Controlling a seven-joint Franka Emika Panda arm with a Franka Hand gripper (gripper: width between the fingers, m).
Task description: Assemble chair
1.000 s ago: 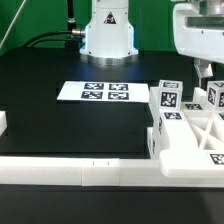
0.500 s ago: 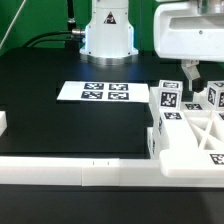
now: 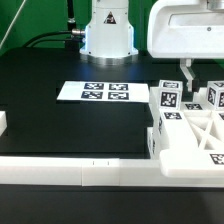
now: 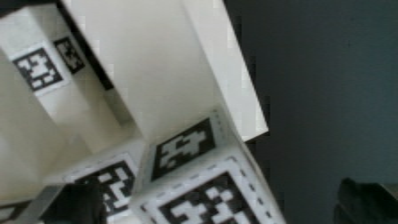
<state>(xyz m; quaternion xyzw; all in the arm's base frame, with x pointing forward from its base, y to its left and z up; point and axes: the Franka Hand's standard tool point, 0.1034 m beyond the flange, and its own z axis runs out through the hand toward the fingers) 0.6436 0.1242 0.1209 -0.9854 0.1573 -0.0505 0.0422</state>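
My gripper (image 3: 186, 72) hangs above two tagged leg blocks (image 3: 168, 97) beside the X-braced frame (image 3: 195, 135), at the exterior view's right of the desk (image 3: 60, 125). Jaws' spread: open. One marker board (image 3: 94, 92).

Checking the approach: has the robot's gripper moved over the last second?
Yes. The gripper has turned in place, measured against the flat white marker board, and still hangs above the white tagged blocks.

The black table (image 3: 60, 120) carries the marker board (image 3: 94, 92) flat near its middle, with the white tagged chair parts (image 3: 188, 125) clustered to the exterior view's right of that board and a long white border rail (image 3: 70, 170) along the near edge.
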